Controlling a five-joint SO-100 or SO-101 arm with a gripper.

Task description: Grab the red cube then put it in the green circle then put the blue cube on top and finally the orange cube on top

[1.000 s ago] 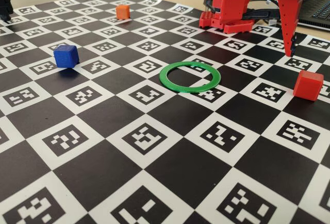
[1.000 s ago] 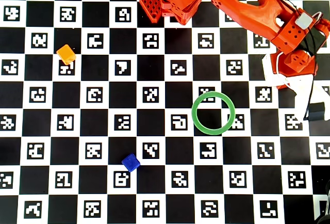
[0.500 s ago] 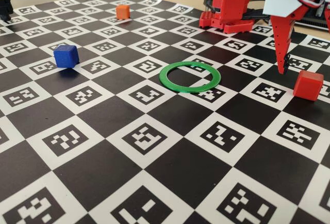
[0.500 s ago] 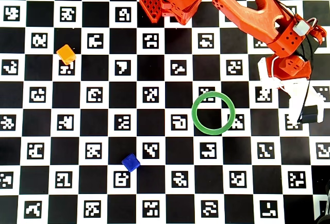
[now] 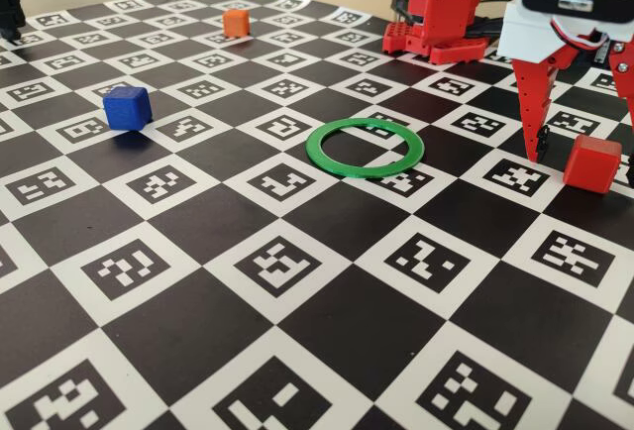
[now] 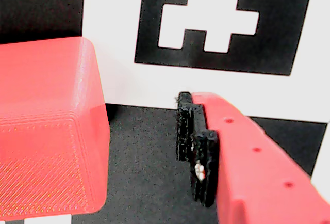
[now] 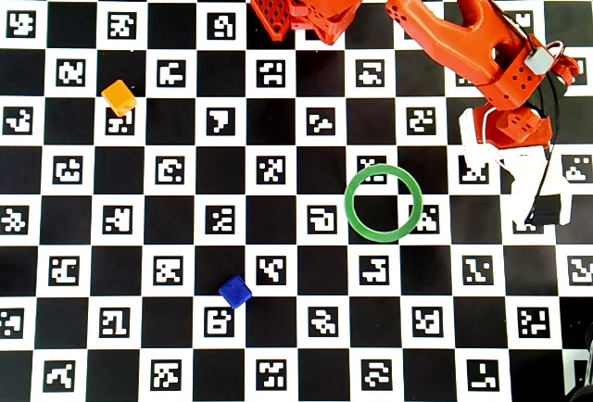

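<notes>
A checkerboard counter (image 5: 297, 351) of black squares and coded white tiles fills the fixed view.

Nearest, at about 3 o'clock from the green circle (image 5: 365, 147), the red cube (image 5: 592, 162) sits on the counter near the right edge of the frame. The pincer (image 5: 584, 158) hangs over it with its jaws spread wide and nothing gripped: one red finger (image 5: 534, 103) points down just to the cube's left, while the other is largely cut off by the frame edge. In the wrist view the red cube (image 6: 49, 131) fills the left side, cropped at the left, and a red finger with a black pad (image 6: 198, 149) stands just beside it, with a gap of dark tile between them.

In the overhead view the arm's white wrist housing (image 7: 533, 184) hides the red cube entirely.

The green circle lies flat and empty in mid-counter. The blue cube (image 5: 127, 107) stands at roughly 9 o'clock from it, well apart. Farther back, at about 11 o'clock, is the orange cube (image 5: 236, 22), small in the distance. The arm's red base (image 5: 443, 14) stands at the far side, its top cropped.
</notes>
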